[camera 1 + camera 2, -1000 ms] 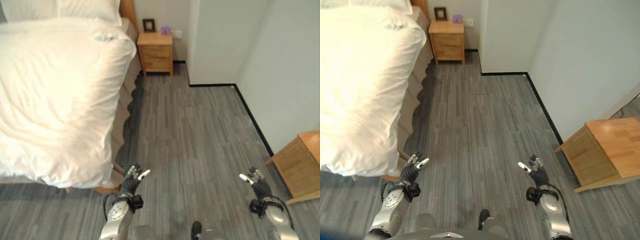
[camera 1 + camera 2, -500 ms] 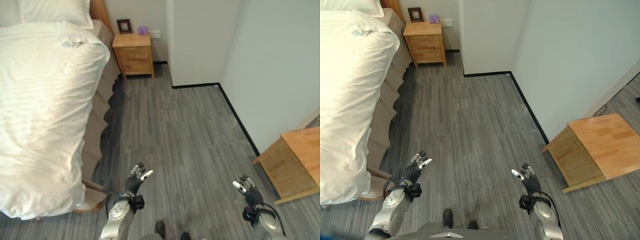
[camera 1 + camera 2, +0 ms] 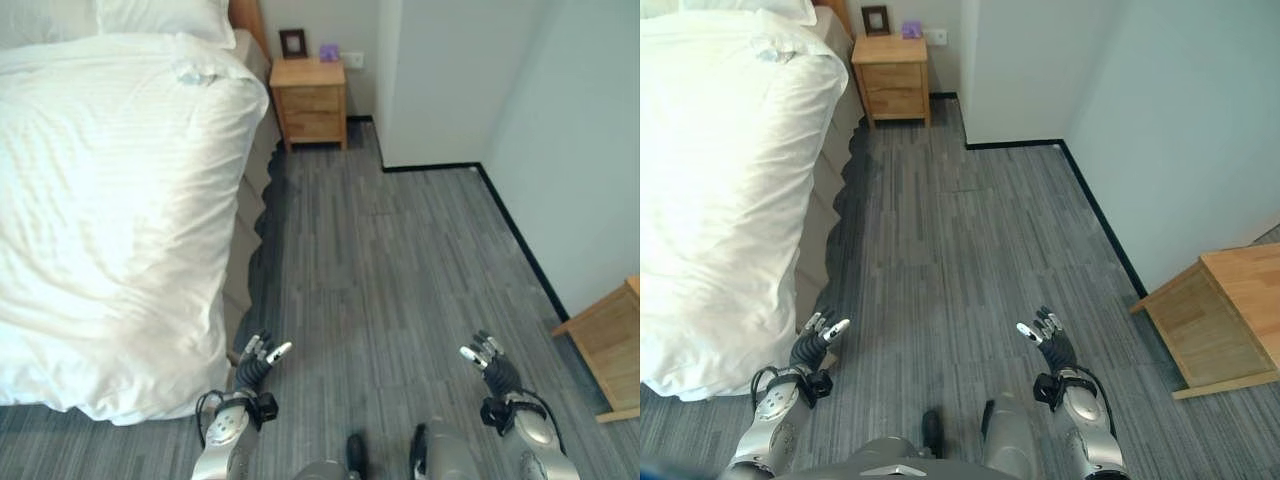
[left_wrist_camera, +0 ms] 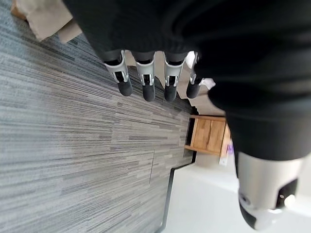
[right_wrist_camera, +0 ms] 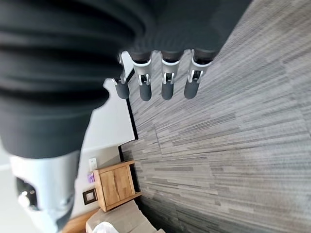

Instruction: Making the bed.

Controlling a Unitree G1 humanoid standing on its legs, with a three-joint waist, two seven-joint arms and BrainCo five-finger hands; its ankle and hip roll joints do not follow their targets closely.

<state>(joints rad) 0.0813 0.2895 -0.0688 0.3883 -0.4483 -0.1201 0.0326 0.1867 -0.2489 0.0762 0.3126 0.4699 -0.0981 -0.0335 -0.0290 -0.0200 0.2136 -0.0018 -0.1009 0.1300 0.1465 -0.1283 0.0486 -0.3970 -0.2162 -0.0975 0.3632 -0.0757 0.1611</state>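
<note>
White duvet (image 3: 110,200) covers the bed (image 3: 245,245) at left, hanging over its near corner. Left hand (image 3: 256,360), fingers straight and empty, hovers just beside that corner. Right hand (image 3: 492,360), likewise spread and empty, is well apart over grey floor (image 3: 380,260).

Bedroom: bed (image 3: 110,200) with white duvet, pillows (image 3: 165,17), wooden nightstand (image 3: 310,100), grey plank floor (image 3: 390,270).

A white duvet (image 3: 110,200) with faint stripes covers the bed above a beige bed skirt (image 3: 245,250); the floor (image 3: 400,260) is grey-streaked planks; the nightstand (image 3: 310,100) is light wood.
</note>
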